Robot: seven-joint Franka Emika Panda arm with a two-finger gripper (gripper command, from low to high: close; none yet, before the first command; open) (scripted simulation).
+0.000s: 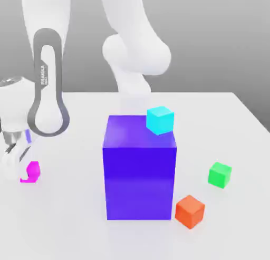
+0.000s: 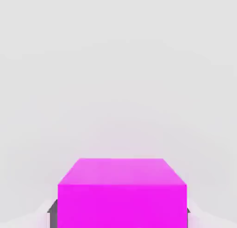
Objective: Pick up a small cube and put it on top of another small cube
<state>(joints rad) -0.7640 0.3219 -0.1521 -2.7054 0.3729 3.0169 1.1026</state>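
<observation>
A simulated Franka arm is reaching down at the exterior view's left, its gripper (image 1: 20, 166) sitting low over the white table (image 1: 63, 227) with the magenta cube (image 1: 31, 172) at its fingertips. The cube appears to be lying between the fingers, but whether they are pressing on it or merely flanking it cannot be told; in the hand view the magenta cube (image 2: 122, 194) is looming large directly under the camera, with dark slivers of finger showing at both of its lower corners. The cube looks to be at or very near the tabletop. Well apart from it, toward the exterior view's right, the green cube (image 1: 220, 174) is sitting alone on the table. Between the two, a tall purple block (image 1: 140, 174) is standing in the middle of the surface, with a cyan cube (image 1: 160, 119) perching on its top near the back right corner. An orange cube (image 1: 190, 211) is resting on the table just beside the block's front right corner, near the green cube.
</observation>
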